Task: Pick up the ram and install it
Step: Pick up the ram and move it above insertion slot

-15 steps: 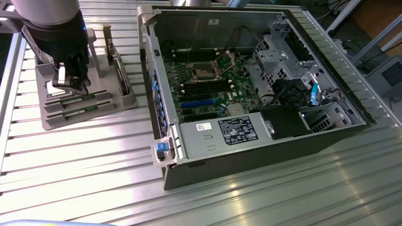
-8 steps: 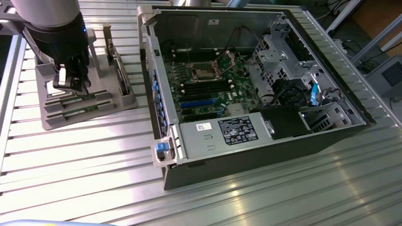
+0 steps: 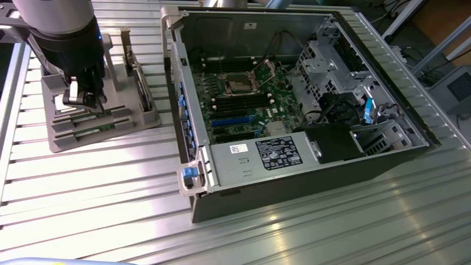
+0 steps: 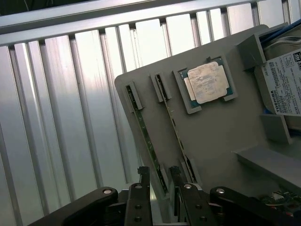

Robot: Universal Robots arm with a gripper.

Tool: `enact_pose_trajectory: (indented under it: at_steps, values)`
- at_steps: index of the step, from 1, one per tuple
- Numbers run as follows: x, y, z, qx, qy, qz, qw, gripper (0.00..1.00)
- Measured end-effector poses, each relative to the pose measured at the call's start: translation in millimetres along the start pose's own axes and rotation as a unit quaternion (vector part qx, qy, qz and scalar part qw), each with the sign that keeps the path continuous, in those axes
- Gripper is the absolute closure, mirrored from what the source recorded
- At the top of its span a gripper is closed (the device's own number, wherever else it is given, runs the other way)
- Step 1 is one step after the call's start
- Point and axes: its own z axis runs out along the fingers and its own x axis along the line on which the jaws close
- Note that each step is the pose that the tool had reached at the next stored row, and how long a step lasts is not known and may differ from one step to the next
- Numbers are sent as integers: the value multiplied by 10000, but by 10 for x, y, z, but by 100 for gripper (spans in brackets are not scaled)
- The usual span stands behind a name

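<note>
**Gripper Open over the Ram in the Holder**

We see the gripper (image 4: 159, 173) with its jaws partly open and nothing held. The two fingers (image 4: 143, 181) straddle one end of the ram (image 4: 146, 141). There is a clear gap on each side, so neither pad touches the board. The ram stands on its edge in a slot of the grey holder (image 4: 221, 136), uninstalled.

In the exterior view, the arm (image 3: 55, 22) comes down from above, near vertical. The gripper points straight down onto the holder at the exterior view's left.

Items near the gripper:

- A second stick (image 4: 175, 127) stands on edge in the neighbouring slot, roughly parallel to the ram. Its near end lies just outside one finger, and it is the closest obstruction.
- A square silver CPU (image 4: 208, 82) lies flat in a recess of the holder, further along.
- A hard drive (image 4: 284, 80) with a white label sits at the holder's far side.

The holder rests on a slatted metal table (image 3: 88, 187). The open computer case (image 3: 294, 187) lies to the exterior view's right of the holder, beside it. Its motherboard (image 3: 250, 105) is exposed, with the power supply (image 3: 257, 157) at its near end.
</note>
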Motion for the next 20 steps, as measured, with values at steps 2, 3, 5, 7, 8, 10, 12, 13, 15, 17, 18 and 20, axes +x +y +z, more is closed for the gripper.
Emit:
enact_pose_trajectory:
  at_steps: [2,3,5,7,8,10,12,13,15,17,18,20]
  values:
    - [0,1,12,0,0,0,10000,70]
    - [0,1,15,0,0,0,10000,70]
    - [0,2,23,0,0,0,10000,70]
    - [0,3,32,0,0,0,10000,70]
    - [0,3,35,0,0,0,10000,70]
    - [0,3,49,0,1,0,10000,70]
    - [1,4,62,0,2,0,10000,70]
    - [1,5,68,0,2,0,10000,70]
    - [1,6,78,0,2,0,10000,70]
    - [1,6,87,0,2,0,10000,70]
    - [1,6,91,1,2,0,10000,70]
    - [1,7,101,0,3,0,10000,70]
